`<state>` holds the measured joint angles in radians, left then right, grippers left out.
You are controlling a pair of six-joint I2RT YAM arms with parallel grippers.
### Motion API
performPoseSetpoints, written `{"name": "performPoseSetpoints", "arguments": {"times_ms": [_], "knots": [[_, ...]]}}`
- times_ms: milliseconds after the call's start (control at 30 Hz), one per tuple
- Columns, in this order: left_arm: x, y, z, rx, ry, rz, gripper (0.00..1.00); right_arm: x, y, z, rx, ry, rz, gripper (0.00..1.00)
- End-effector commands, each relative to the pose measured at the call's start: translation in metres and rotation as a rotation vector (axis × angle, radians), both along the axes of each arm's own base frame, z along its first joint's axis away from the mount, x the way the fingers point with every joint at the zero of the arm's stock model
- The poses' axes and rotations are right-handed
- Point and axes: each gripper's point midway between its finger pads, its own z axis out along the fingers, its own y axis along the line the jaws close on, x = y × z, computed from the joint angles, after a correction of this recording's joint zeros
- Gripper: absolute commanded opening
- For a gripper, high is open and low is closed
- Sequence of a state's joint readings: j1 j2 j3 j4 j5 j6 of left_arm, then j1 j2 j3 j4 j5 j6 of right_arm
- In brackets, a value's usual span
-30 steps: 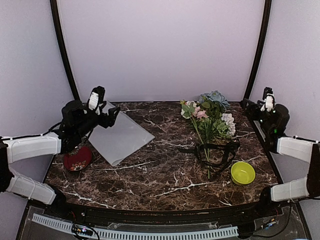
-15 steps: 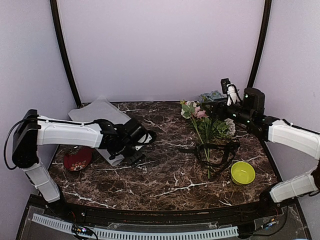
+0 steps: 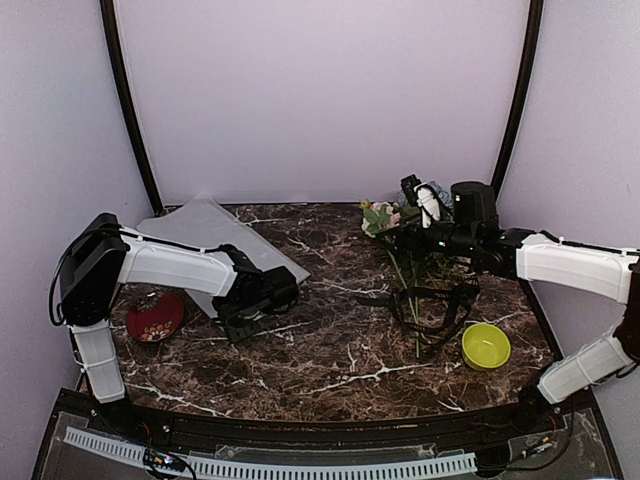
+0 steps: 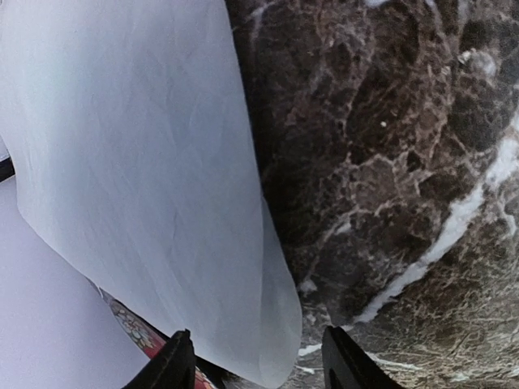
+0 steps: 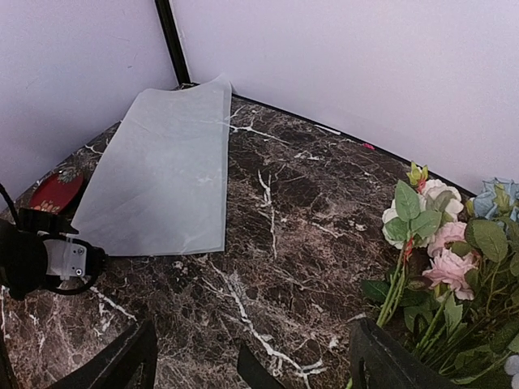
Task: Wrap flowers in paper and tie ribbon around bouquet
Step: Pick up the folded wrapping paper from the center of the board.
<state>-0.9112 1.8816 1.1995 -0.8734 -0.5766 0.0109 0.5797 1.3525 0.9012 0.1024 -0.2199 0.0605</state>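
Left gripper (image 4: 258, 365): fingers spread, not pinching. The near corner of the paper (image 4: 146, 162) lies flat between them on the marble table (image 4: 389, 162), and the rest of the sheet runs off toward the back-left wall.

Right gripper (image 5: 255, 356): jaws wide, nothing in them, above the table just left of the flowers (image 5: 442, 259), with its right finger beside the leaves.

Ribbon (image 3: 440, 300): looped over the stems, apart from both grippers.
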Motion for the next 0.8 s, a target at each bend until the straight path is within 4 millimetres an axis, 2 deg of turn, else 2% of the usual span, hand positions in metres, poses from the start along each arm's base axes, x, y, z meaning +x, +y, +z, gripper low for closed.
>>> {"name": "performPoseSetpoints", "arguments": {"times_ms": [0,400,467,533,567,600,700,767], "knots": [[0.002,0.018,0.002,0.070,-0.013,0.012,0.52,0.000,0.009,0.015,0.010,-0.038,0.025,0.82],[0.027,0.023,-0.003,0.099,-0.132,-0.040,0.37,-0.005,0.014,0.017,0.021,-0.037,0.056,0.82],[0.032,0.026,-0.005,0.111,-0.160,-0.047,0.29,-0.006,0.015,0.017,0.023,-0.035,0.059,0.82],[0.035,0.028,-0.004,0.121,-0.190,-0.041,0.14,-0.007,0.016,0.018,0.028,-0.033,0.064,0.82],[0.037,0.027,-0.001,0.115,-0.204,-0.036,0.03,-0.007,0.017,0.018,0.029,-0.030,0.065,0.82],[0.039,0.025,0.002,0.100,-0.219,-0.029,0.00,-0.007,0.016,0.018,0.033,-0.027,0.064,0.82],[0.045,0.012,0.019,-0.024,-0.285,-0.004,0.00,-0.007,0.017,0.021,0.046,-0.018,0.057,0.82],[0.051,0.000,0.041,-0.155,-0.361,0.011,0.00,-0.002,0.016,0.023,0.055,-0.002,0.024,0.82]]}}
